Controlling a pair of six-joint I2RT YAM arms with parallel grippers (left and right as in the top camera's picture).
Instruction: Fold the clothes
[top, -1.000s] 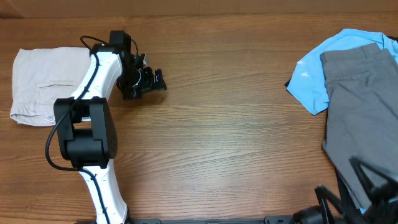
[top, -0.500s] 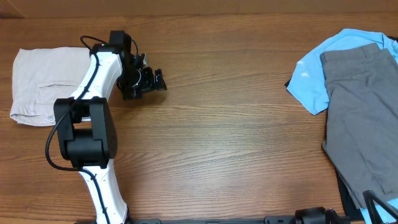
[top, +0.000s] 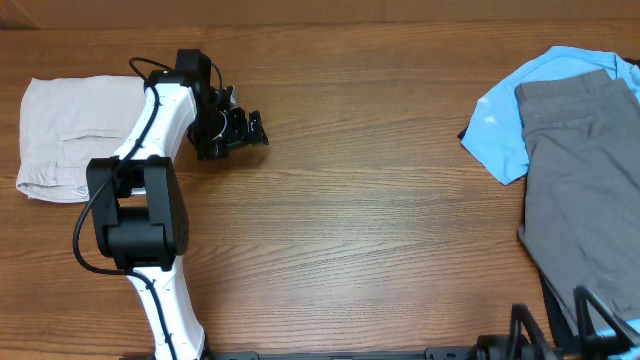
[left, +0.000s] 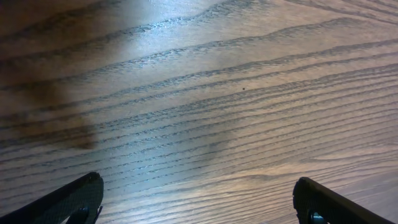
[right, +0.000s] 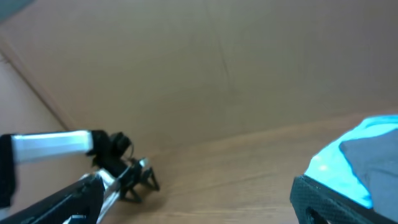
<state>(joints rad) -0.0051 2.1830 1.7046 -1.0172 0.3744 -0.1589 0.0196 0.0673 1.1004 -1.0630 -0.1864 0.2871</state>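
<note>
Pale beige shorts (top: 70, 135) lie folded in a flat rectangle at the far left of the table (top: 380, 220), welt pocket up (looks done, parked aside). Just right, left gripper (top: 243, 131) hangs over bare wood, jaws apart, empty. Far right: grey trousers (top: 580, 190) atop blue shirt (top: 500, 120), likely queued; right gripper (right: 199, 208) high beside them, jaws apart, empty.

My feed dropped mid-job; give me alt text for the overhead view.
Folded beige shorts lie at the far left of the table, with the left gripper open over bare wood just to their right. At the far right, grey trousers lie on top of a light blue shirt.
</note>
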